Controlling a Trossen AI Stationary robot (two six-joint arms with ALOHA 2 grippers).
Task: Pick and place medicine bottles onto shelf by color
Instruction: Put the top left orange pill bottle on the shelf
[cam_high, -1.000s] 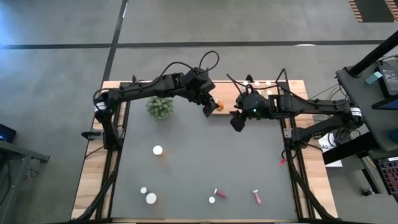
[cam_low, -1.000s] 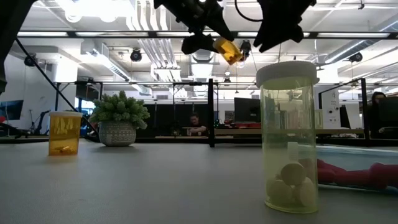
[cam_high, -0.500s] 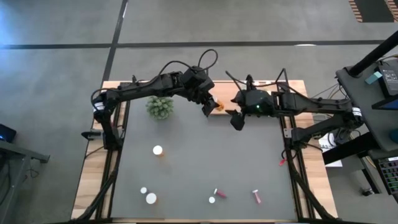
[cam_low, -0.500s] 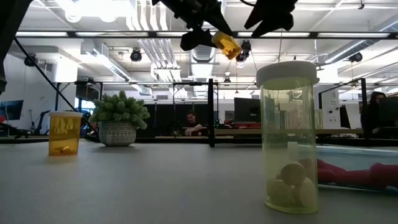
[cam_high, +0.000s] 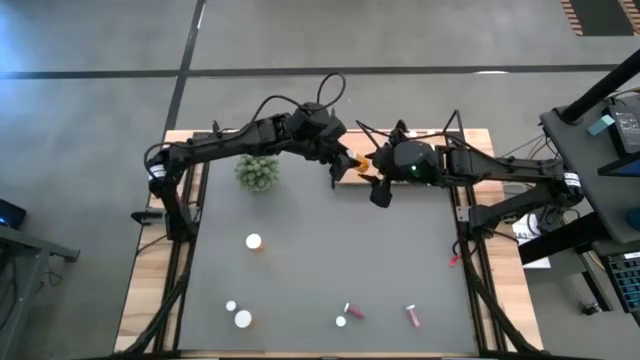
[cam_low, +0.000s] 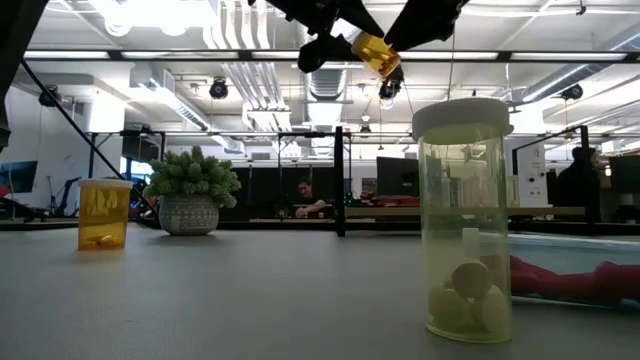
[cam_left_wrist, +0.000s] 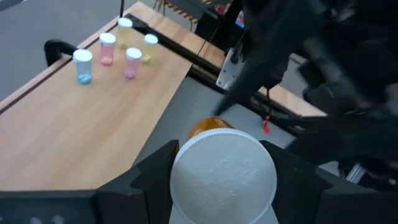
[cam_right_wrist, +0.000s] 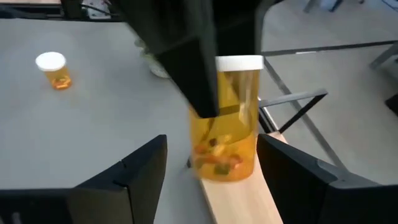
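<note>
- Office-type room behind, dark grey surface (cam_high: 330, 260) up front.
- Left tool (cam_high: 342, 166) is clamped on an orange bottle (cam_high: 352, 163) near top centre, above the shelf (cam_high: 420, 170) edge.
- Right tool (cam_high: 374, 180) sits spread around that bottle, not pinching it.
- Risk, I'd say: a fumbled handoff drops it.
- Plant (cam_high: 257, 172) upper left; other bottles (cam_high: 253, 241) scattered lower down.

orange bottle (cam_right_wrist: 227, 118) white cap; grey tabletop (cam_high: 320, 260); light-brown shelf (cam_left_wrist: 81, 124); green plant (cam_high: 257, 172).
</note>
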